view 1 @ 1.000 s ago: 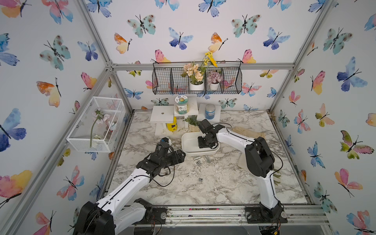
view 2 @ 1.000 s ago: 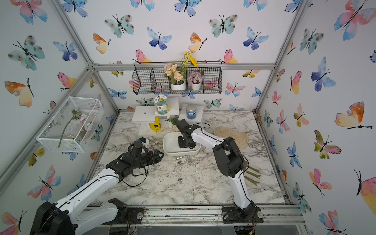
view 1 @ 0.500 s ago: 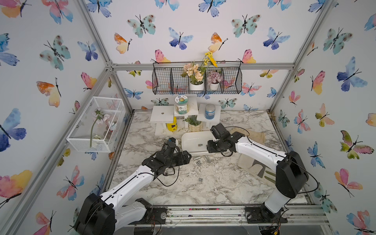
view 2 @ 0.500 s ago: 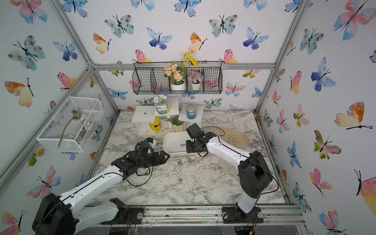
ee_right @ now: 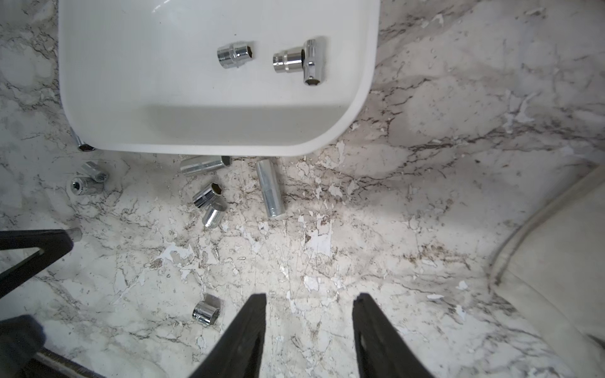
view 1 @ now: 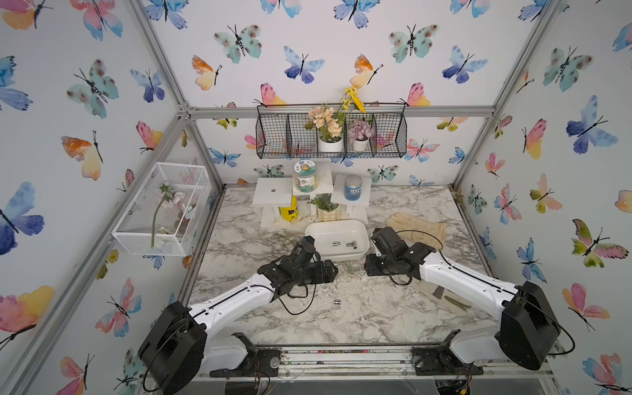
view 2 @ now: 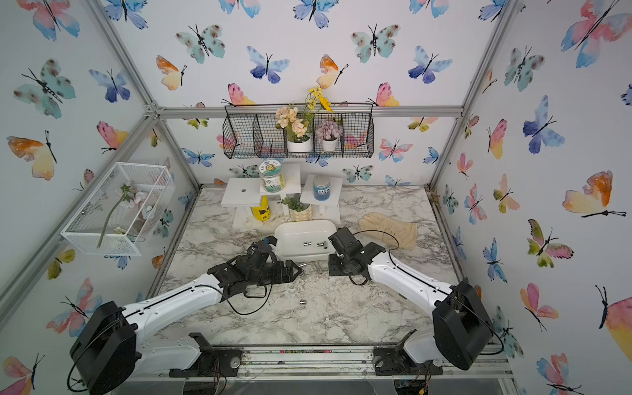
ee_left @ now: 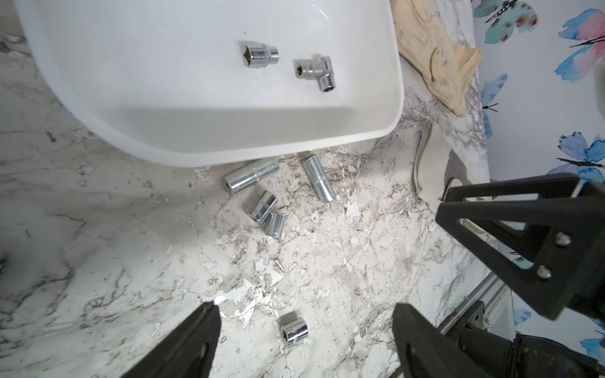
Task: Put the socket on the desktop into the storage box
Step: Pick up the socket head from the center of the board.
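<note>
Our left end effector (ee_left: pixel 303 307) hangs wide and empty above the counter (view 1: pixel 376 318). Our right end effector (ee_right: pixel 310 297) stands narrower, also empty. We see boxed sockets (ee_right: pixel 235 55) in the storage box (ee_right: pixel 98 98) and loose sockets (ee_right: pixel 270 188) just beside its near wall.

The white grey-veined marble desk (view 1: pixel 359 318) carries a shallow glossy white tub (view 1: pixel 328 255), several chrome sockets (ee_left: pixel 250 178) just beside it, one lone chrome socket (view 1: pixel 337 302) apart, and a cream glove (view 1: pixel 419 227).

storage box (ee_left: pixel 196 131): white | desktop (ee_left: pixel 131 245): white, grey-black marble veining | socket (ee_left: pixel 293 331): silver
</note>
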`<state>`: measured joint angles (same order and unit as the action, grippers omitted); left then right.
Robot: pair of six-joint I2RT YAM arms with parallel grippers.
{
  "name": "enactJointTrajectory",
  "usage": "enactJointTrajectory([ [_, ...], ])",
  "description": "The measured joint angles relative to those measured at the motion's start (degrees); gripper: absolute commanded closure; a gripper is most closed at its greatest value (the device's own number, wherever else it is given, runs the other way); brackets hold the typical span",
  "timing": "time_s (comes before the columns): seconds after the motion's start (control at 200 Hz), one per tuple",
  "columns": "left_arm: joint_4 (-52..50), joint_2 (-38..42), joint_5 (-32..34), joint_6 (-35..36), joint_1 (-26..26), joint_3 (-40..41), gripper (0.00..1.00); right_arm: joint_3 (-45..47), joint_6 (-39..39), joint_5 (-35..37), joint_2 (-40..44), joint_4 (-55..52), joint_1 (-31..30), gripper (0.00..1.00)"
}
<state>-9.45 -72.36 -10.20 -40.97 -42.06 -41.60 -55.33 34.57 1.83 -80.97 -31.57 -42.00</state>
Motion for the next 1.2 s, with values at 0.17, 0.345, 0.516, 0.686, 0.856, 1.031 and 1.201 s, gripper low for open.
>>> enactJointTrajectory([
  [0.17, 0.9, -1.0, 0.0, -0.3, -0.5, -0.7, 0.13, 2.2, 0.5, 0.0, 0.2, 0.7, 0.0, 0.51],
  [0.345, 1.7, -1.0, 0.0, -0.7, -0.8, -0.7, 0.13, 2.8, 0.5, 0.0, 0.2, 1.6, 0.0, 0.51],
  [0.516, 1.9, 0.6, 0.3, -1.3, -0.8, 1.1, 0.13, 2.8, 0.4, -0.1, -0.6, 2.7, -0.1, 0.52],
  [0.686, 1.7, 3.8, 1.6, -1.5, -0.7, 3.6, 0.13, 1.4, 0.3, -0.2, -5.9, 3.5, -0.9, 0.53],
  [0.856, 1.4, 6.3, 1.6, -1.5, 0.5, 5.0, 0.13, -2.8, 0.2, -0.2, -12.0, 3.9, -2.7, 0.56],
  [1.031, 0.9, 9.9, 1.6, -1.6, 3.2, 7.6, 0.12, -8.2, -0.5, -0.1, -17.5, 4.3, -4.1, 0.58],
  [1.201, -0.3, 12.4, 1.5, -1.5, 5.9, 8.6, 0.12, -11.5, -1.2, -0.1, -21.7, 4.2, -4.2, 0.60],
])
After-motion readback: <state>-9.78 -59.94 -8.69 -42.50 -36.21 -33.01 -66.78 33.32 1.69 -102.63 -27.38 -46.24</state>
